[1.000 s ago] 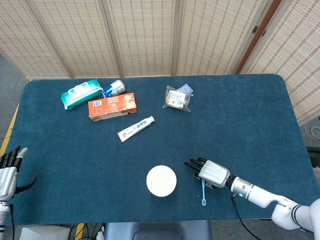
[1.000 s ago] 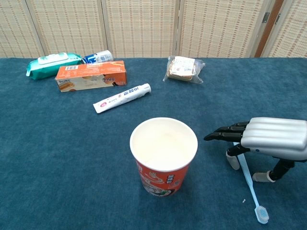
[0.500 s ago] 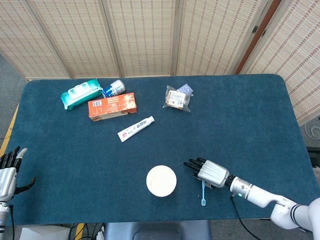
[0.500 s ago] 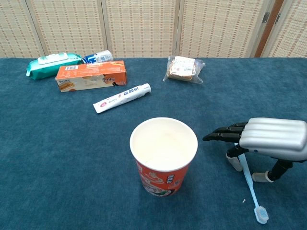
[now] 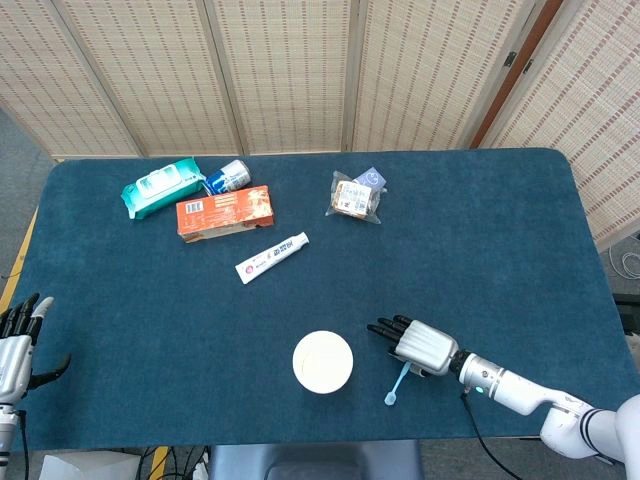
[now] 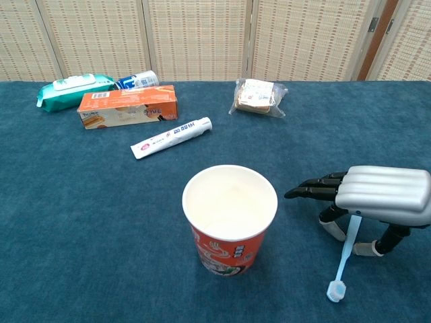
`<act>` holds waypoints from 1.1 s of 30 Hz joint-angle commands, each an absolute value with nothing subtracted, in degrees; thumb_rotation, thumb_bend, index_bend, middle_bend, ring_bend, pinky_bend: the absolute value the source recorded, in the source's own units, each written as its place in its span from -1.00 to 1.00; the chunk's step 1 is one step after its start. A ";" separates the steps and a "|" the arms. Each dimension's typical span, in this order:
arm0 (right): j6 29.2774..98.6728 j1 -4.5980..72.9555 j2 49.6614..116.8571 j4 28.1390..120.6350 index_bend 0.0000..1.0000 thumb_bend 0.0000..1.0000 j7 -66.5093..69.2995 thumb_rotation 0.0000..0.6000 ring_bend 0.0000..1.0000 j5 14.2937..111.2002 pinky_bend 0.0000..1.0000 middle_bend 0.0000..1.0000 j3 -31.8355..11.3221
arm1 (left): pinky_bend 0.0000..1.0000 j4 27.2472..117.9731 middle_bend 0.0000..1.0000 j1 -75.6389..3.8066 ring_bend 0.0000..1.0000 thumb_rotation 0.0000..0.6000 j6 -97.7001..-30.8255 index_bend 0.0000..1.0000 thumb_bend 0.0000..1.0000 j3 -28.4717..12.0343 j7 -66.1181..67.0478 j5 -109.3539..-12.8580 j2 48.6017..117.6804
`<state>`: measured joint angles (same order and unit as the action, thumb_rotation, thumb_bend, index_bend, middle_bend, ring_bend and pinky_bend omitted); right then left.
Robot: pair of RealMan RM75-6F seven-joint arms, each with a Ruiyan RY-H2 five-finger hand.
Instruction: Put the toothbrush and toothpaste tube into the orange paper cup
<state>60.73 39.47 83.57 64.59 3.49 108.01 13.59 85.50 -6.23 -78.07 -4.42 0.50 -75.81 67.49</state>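
The orange paper cup [image 5: 322, 361] [image 6: 229, 222] stands upright and empty near the table's front edge. Just right of it lies the light-blue toothbrush [image 5: 395, 385] [image 6: 343, 259], bristle head on the cloth and angled toward the cup. My right hand [image 5: 418, 343] [image 6: 370, 198] hovers low over the handle with fingers stretched toward the cup; the handle's upper end is hidden under the palm, passing loosely between thumb and a bent finger. The white toothpaste tube [image 5: 272, 257] [image 6: 170, 137] lies farther back on the left. My left hand [image 5: 18, 345] is over the table's left front corner, fingers spread, holding nothing.
Along the back left sit an orange box [image 5: 225, 213], a green wet-wipes pack [image 5: 162, 186] and a blue can [image 5: 228, 176]. A clear snack packet [image 5: 355, 198] lies at the back centre. Blue cloth covers the table [image 5: 500, 250].
The toothbrush has swung under my right hand: its bristle end moved left toward the cup. The hand itself barely shifted. The left hand stayed put.
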 commanded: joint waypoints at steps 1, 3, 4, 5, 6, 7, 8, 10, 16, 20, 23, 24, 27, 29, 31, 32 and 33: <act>60.73 39.49 83.58 64.63 0.18 -0.57 3.52 1.00 -1.00 107.97 -0.61 -1.00 13.59 | -1.00 85.52 -0.99 -6.22 -1.00 1.00 -78.10 -0.90 -0.46 -4.42 0.52 -75.82 67.49; 60.72 39.49 83.58 64.64 0.19 -0.56 3.51 1.00 -1.00 107.91 -0.61 -1.00 13.59 | -1.00 85.53 -0.99 -6.20 -1.00 1.00 -78.09 -0.90 -0.46 -4.42 0.50 -75.80 67.49; 60.74 39.49 83.57 64.66 0.20 -0.56 3.52 1.00 -1.00 107.88 -0.61 -1.00 13.57 | -1.00 85.51 -0.99 -6.18 -1.00 1.00 -78.09 -0.90 -0.46 -4.41 0.49 -75.80 67.49; 60.77 39.48 83.55 64.68 0.20 -0.56 3.50 1.00 -1.00 107.85 -0.61 -1.00 13.56 | -1.00 85.50 -0.99 -6.17 -1.00 1.00 -78.09 -0.90 -0.46 -4.41 0.48 -75.79 67.51; 60.79 39.47 83.53 64.69 0.21 -0.55 3.51 1.00 -1.00 107.82 -0.61 -1.00 13.55 | -1.00 85.48 -0.99 -6.18 -1.00 1.00 -78.07 -0.90 -0.46 -4.43 0.46 -75.77 67.52; 60.82 39.47 83.52 64.71 0.21 -0.55 3.50 1.00 -1.00 107.81 -0.61 -1.00 13.55 | -1.00 85.47 -0.99 -6.17 -1.00 1.00 -78.06 -0.90 -0.46 -4.42 0.47 -75.76 67.52; 60.82 39.46 83.50 64.74 0.21 -0.55 3.51 1.00 -1.00 107.78 -0.61 -1.00 13.55 | -1.00 85.46 -0.99 -6.18 -1.00 1.00 -78.07 -0.90 -0.46 -4.43 0.48 -75.77 67.52; 60.87 39.43 83.47 64.79 0.23 -0.54 3.46 1.00 -1.00 107.75 -0.61 -1.00 13.55 | -1.00 85.47 -0.99 -6.16 -1.00 1.00 -78.08 -0.90 -0.46 -4.43 0.45 -75.78 67.52; 61.02 39.41 83.31 64.93 0.24 -0.50 3.57 1.00 -1.00 107.62 -0.61 -1.00 13.52 | -1.00 85.47 -0.99 -6.13 -1.00 1.00 -78.11 -0.90 -0.46 -4.45 0.48 -75.78 67.52; 60.93 39.45 83.11 65.12 0.25 -0.45 3.58 1.00 -1.00 107.55 -0.61 -1.00 13.55 | -1.00 85.50 -0.99 -6.17 -1.00 1.00 -78.08 -0.90 -0.46 -4.50 0.52 -75.80 67.51; 60.84 39.47 83.01 65.24 0.25 -0.42 3.59 1.00 -1.00 107.46 -0.61 -1.00 13.54 | -1.00 85.56 -0.99 -6.23 -1.00 1.00 -78.08 -0.90 -0.46 -4.52 0.60 -75.88 67.47; 60.84 39.48 82.97 65.29 0.25 -0.40 3.60 1.00 -1.00 107.44 -0.61 -1.00 13.53 | -1.00 85.61 -0.99 -6.24 -1.00 1.00 -78.08 -0.90 -0.46 -4.52 0.62 -75.90 67.45; 60.95 39.46 82.85 65.41 0.25 -0.38 3.64 1.00 -1.00 107.36 -0.61 -1.00 13.46 | -1.00 85.68 -0.99 -6.25 -1.00 1.00 -78.10 -0.90 -0.46 -4.56 0.69 -75.87 67.42; 61.07 39.43 82.75 65.43 0.25 -0.37 3.61 1.00 -1.00 107.28 -0.61 -1.00 13.36 | -1.00 85.72 -0.99 -6.27 -1.00 1.00 -78.06 -0.90 -0.46 -4.58 0.73 -75.83 67.39; 61.34 39.34 82.56 65.54 0.25 -0.37 3.63 1.00 -1.00 107.11 -0.61 -1.00 13.19 | -1.00 85.78 -0.99 -6.31 -1.00 1.00 -78.03 -0.90 -0.46 -4.58 0.84 -75.85 67.36; 61.55 39.26 82.43 65.60 0.25 -0.37 3.59 1.00 -1.00 106.98 -0.61 -1.00 13.04 | -1.00 85.82 -0.99 -6.34 -1.00 1.00 -78.03 -0.90 -0.46 -4.60 0.88 -75.87 67.34; 61.74 39.18 82.30 65.67 0.25 -0.36 3.59 1.00 -1.00 106.86 -0.61 -1.00 12.93 | -1.00 85.86 -0.99 -6.37 -1.00 1.00 -78.03 -0.90 -0.46 -4.61 0.92 -75.90 67.32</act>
